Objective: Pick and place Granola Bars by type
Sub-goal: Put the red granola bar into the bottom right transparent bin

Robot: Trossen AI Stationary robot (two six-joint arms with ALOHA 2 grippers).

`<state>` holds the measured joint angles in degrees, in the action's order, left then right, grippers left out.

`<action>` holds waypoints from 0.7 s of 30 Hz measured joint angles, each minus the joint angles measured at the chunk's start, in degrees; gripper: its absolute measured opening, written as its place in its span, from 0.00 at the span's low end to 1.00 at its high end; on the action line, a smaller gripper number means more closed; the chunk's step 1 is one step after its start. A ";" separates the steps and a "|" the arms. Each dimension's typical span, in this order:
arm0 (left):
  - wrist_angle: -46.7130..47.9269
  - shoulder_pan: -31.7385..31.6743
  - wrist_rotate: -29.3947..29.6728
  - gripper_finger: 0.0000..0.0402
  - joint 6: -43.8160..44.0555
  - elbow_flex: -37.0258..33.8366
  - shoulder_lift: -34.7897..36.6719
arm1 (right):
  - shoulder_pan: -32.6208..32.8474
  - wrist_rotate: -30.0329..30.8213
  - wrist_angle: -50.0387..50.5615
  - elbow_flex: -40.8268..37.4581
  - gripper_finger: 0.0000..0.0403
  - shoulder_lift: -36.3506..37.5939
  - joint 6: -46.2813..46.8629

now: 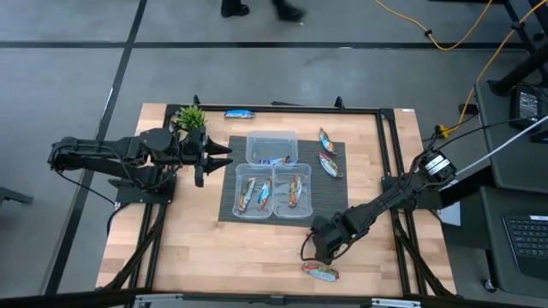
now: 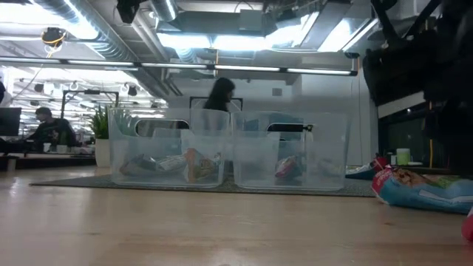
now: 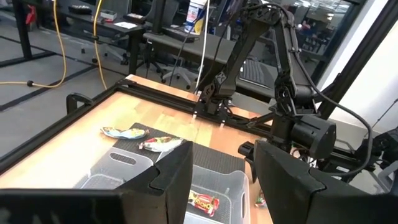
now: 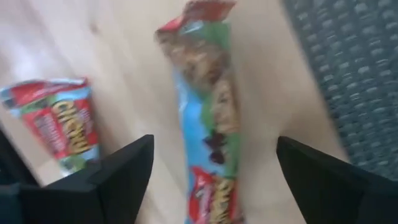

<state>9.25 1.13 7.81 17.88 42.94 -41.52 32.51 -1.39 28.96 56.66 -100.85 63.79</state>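
Three clear tubs (image 1: 272,147) stand on a dark mat and hold several granola bars. Two more bars (image 1: 328,154) lie on the mat's right part, and a blue bar (image 1: 240,113) lies by the far edge. My right gripper (image 1: 321,245) is low over the wood near the near edge and is open. In its wrist view its fingers stand on either side of a teal-and-red bar (image 4: 208,112) without touching it. A second such bar (image 4: 59,121) lies beside it, also seen from above (image 1: 319,272). My left gripper (image 1: 216,155) waits open, left of the tubs.
A small potted plant (image 1: 190,117) stands at the far left, next to my left gripper. A black frame (image 1: 390,154) borders the table. Bare wood lies left of the mat and along the near edge. People are in the room beyond the table.
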 joint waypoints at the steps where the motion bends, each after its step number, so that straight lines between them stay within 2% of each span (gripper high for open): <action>1: 0.00 0.01 0.01 0.41 0.12 0.00 -0.01 | -0.18 0.70 0.00 0.01 0.82 -0.17 0.02; 5: 0.01 0.01 0.04 0.41 0.31 0.02 0.00 | -1.44 1.30 0.65 0.16 0.70 -0.91 0.13; 12: -0.01 0.01 0.35 0.41 0.45 0.02 0.00 | -1.94 0.48 1.92 0.17 0.39 -2.45 -3.53; 21: -0.01 0.01 1.55 0.41 0.90 0.02 0.00 | -2.68 -0.06 5.77 0.18 0.09 -1.24 -6.05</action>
<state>9.23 1.15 9.36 18.79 42.96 -41.52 29.83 -1.45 34.73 56.84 -102.09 57.74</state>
